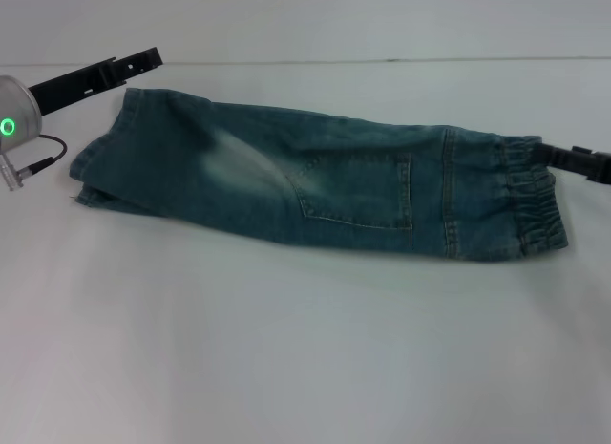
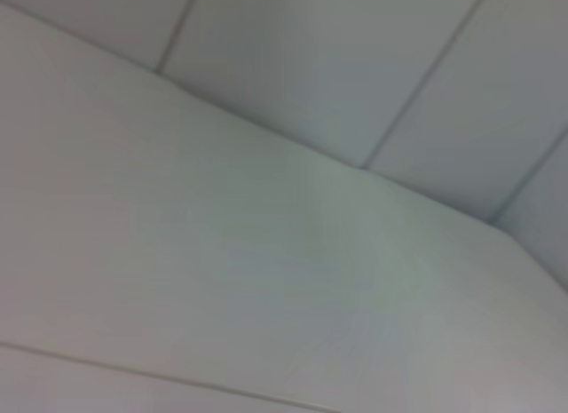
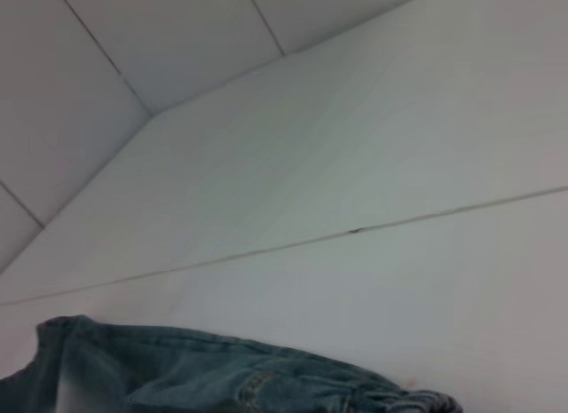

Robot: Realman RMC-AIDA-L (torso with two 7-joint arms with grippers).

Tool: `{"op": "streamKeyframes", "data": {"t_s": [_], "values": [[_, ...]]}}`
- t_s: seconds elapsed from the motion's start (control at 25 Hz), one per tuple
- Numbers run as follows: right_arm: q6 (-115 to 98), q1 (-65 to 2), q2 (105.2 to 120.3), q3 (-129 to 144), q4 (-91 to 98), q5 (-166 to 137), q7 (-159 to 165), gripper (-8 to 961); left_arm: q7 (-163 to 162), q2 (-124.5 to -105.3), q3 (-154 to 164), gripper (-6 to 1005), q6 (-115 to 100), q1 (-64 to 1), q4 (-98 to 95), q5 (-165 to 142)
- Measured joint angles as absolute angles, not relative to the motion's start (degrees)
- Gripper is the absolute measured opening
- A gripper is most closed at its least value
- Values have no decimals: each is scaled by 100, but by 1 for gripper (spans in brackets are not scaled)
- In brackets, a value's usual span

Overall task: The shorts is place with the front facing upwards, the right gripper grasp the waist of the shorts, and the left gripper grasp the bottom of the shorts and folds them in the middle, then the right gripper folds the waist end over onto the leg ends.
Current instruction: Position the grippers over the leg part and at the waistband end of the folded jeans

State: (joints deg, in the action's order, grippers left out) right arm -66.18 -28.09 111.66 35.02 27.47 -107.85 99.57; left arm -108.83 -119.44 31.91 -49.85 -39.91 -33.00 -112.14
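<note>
The shorts (image 1: 315,177) lie flat across the table, folded in half lengthwise, with a back patch pocket (image 1: 358,191) on top. The ruffled waist of the shorts (image 1: 530,200) is at the right. The bottom of the shorts, the leg ends (image 1: 95,167), is at the left. My right gripper (image 1: 576,161) touches the waistband's far corner at the right edge of the head view. My left gripper (image 1: 143,60) hovers just beyond the far corner of the leg ends, apart from the cloth. In the right wrist view the shorts (image 3: 222,373) fill the lower edge. The left wrist view shows only table and wall.
The white table (image 1: 305,348) spreads wide in front of the shorts. A pale panelled wall (image 3: 177,40) rises behind the table. A black cable (image 1: 43,159) hangs from my left arm near the leg ends.
</note>
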Motion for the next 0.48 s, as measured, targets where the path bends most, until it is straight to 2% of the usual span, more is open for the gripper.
{"op": "streamKeyframes", "data": {"t_s": [0.48], "values": [[-8059, -2806, 10748, 3523, 4126, -11836, 12291, 937, -9792, -11987, 3214, 937, -7162, -3709, -3622, -11214]]}}
